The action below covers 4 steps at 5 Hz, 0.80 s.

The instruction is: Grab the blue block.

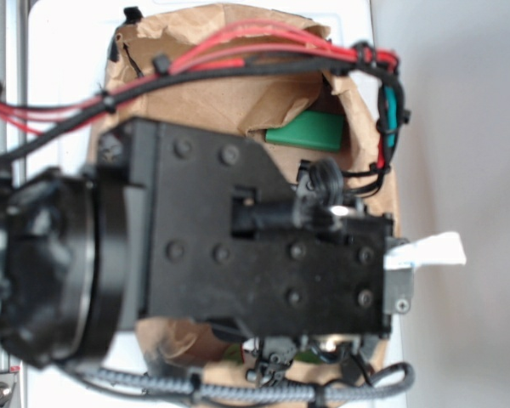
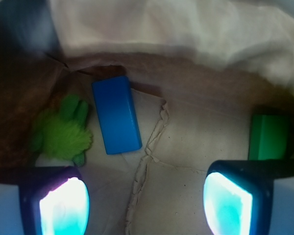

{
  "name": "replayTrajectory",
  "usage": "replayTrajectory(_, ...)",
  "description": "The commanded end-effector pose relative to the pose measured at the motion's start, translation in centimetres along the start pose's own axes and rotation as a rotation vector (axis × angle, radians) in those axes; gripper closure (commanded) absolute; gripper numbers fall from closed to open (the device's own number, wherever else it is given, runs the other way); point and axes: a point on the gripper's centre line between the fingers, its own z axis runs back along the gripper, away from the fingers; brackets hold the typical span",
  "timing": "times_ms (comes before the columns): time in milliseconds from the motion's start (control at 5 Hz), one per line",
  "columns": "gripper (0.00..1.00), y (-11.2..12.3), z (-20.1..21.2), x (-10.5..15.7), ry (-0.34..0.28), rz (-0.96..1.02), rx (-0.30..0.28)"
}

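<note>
In the wrist view the gripper [image 2: 147, 205] hangs above crumpled brown paper [image 2: 196, 142], its two fingers [image 2: 63, 208] set wide apart with nothing between them — both pads glow pale blue-white at the bottom corners of the picture. The blue block [image 2: 116, 115] lies flat on the paper ahead of the left-hand pad, its long side running away from the camera and tipped slightly to one side. It touches neither finger. Just beside it, on its left, sits a lumpy green leafy toy [image 2: 63, 132]. A green block [image 2: 268, 137] rests well apart from the blue one, at the far right edge, just past the other pad.

From the exterior view the black arm [image 1: 263, 246] fills most of the picture, with red and black cables [image 1: 238, 55] looped over it — behind it only the green block [image 1: 310, 132] and the paper [image 1: 204, 102] show.
</note>
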Motion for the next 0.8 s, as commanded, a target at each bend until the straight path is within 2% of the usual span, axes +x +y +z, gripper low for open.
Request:
replayTrajectory(0, 0.0, 0.0, 1.2, 0.5, -0.039, -0.004, 0.003)
replayTrajectory(200, 0.0, 0.0, 1.2, 0.5, -0.039, -0.004, 0.003)
replayTrajectory(600, 0.0, 2.2, -3.5, -0.9, -0.006, -0.002, 0.074)
